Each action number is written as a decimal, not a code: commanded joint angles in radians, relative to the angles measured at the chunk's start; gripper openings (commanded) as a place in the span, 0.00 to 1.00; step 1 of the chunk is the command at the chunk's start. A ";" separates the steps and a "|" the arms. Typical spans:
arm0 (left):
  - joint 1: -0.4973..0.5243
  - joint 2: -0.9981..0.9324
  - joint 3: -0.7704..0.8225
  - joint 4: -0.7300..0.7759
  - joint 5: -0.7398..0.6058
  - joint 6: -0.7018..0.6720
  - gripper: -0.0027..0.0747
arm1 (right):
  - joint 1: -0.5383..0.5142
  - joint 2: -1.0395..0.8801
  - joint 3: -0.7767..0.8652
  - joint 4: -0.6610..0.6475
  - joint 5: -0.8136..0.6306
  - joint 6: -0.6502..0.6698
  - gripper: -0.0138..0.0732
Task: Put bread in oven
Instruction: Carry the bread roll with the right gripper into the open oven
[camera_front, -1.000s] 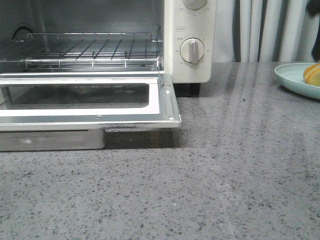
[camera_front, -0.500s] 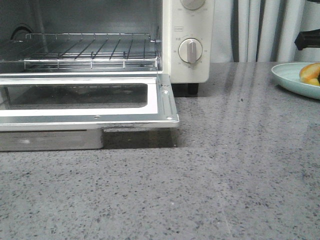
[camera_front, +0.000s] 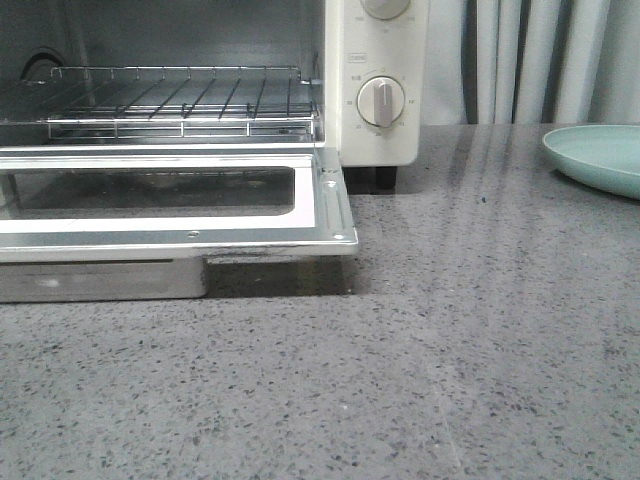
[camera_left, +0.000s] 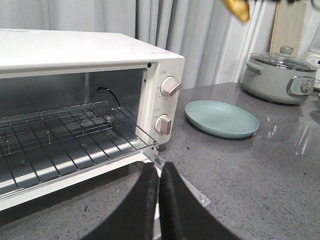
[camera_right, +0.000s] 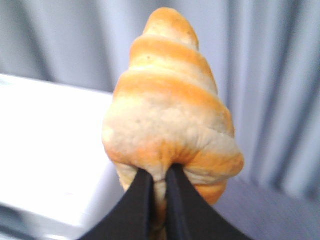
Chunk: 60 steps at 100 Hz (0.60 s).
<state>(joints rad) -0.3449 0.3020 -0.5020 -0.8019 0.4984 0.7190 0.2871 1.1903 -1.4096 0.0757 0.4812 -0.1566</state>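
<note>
The cream-white oven (camera_front: 375, 110) stands at the back left with its glass door (camera_front: 170, 200) dropped open and the wire rack (camera_front: 180, 105) bare. It also shows in the left wrist view (camera_left: 100, 55). My right gripper (camera_right: 159, 175) is shut on the bread (camera_right: 170, 110), an orange and cream striped croissant held in the air, pinched at its lower end. A bit of the bread (camera_left: 237, 9) shows high up in the left wrist view. My left gripper (camera_left: 159, 172) is shut and empty, near the open door's right corner. Neither gripper shows in the front view.
A pale green plate (camera_front: 600, 155) sits at the right on the grey speckled counter (camera_front: 450, 350), with nothing on it; it also shows in the left wrist view (camera_left: 221, 118). A grey-green cooker pot (camera_left: 280, 77) stands farther right. Curtains hang behind.
The bread has left the plate and gone up out of the front view. The dark gripper part seen at the right edge half a second ago is gone too.
</note>
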 joint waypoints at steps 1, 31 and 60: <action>-0.002 0.009 -0.036 -0.026 -0.062 0.001 0.01 | 0.158 -0.017 -0.082 0.003 -0.068 -0.078 0.08; -0.002 0.009 -0.036 -0.026 -0.058 0.001 0.01 | 0.556 0.175 -0.093 -0.032 -0.034 -0.134 0.08; -0.002 0.009 -0.036 -0.080 -0.021 0.001 0.01 | 0.562 0.394 -0.095 -0.087 -0.112 -0.134 0.08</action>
<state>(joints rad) -0.3449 0.3020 -0.5020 -0.8355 0.5085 0.7204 0.8549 1.5859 -1.4722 0.0284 0.4808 -0.2788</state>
